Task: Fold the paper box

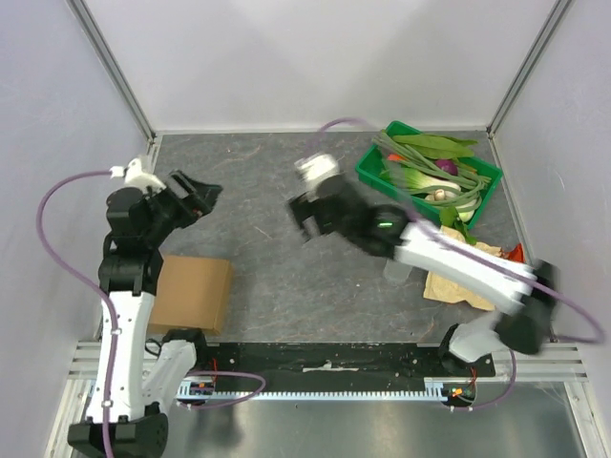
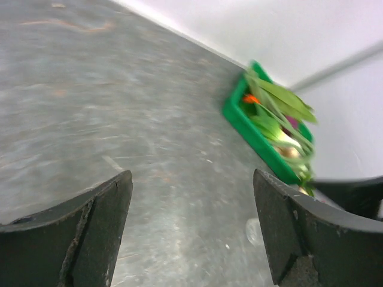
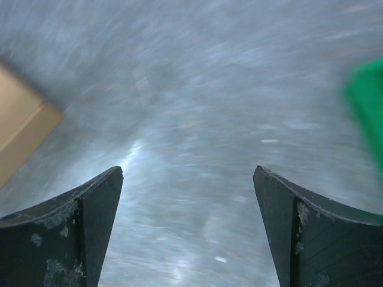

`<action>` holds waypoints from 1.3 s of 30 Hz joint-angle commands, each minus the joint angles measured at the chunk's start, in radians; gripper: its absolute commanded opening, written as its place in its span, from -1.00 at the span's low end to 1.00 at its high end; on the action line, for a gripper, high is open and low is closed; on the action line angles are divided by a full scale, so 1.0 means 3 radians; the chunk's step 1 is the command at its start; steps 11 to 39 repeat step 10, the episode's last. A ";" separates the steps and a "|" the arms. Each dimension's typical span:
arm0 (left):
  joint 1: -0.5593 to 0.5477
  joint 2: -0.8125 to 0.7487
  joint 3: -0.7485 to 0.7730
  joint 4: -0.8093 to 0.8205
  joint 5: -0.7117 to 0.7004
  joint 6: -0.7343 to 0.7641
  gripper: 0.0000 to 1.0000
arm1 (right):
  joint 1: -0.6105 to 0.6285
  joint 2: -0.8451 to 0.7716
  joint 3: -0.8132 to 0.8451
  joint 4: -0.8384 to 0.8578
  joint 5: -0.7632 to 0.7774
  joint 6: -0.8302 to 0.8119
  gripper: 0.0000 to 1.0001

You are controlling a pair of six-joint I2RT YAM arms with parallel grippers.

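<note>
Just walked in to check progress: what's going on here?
Neither arm holds anything. The plain brown cardboard box lies on the grey table beside the left arm, untouched. The left gripper and the right gripper are both open and empty above the table, away from the box. A green plastic tray of vegetables sits far right.

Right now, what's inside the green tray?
The green tray holds leafy greens, pale stalks, a purple piece and an orange bit. They cover its floor, so anything beneath is hidden.

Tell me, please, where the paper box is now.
In the top view the paper box lies at the table's near left, beside the left arm.
</note>
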 commanded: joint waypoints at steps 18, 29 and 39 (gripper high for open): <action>-0.2011 0.0822 0.1517 0.0685 0.0331 0.0421 0.77 | -0.0155 -0.2852 0.0903 -0.1076 0.1454 -0.0944 0.96; -0.2011 0.0822 0.1517 0.0685 0.0331 0.0421 0.77 | -0.0155 -0.2852 0.0903 -0.1076 0.1454 -0.0944 0.96; -0.2011 0.0822 0.1517 0.0685 0.0331 0.0421 0.77 | -0.0155 -0.2852 0.0903 -0.1076 0.1454 -0.0944 0.96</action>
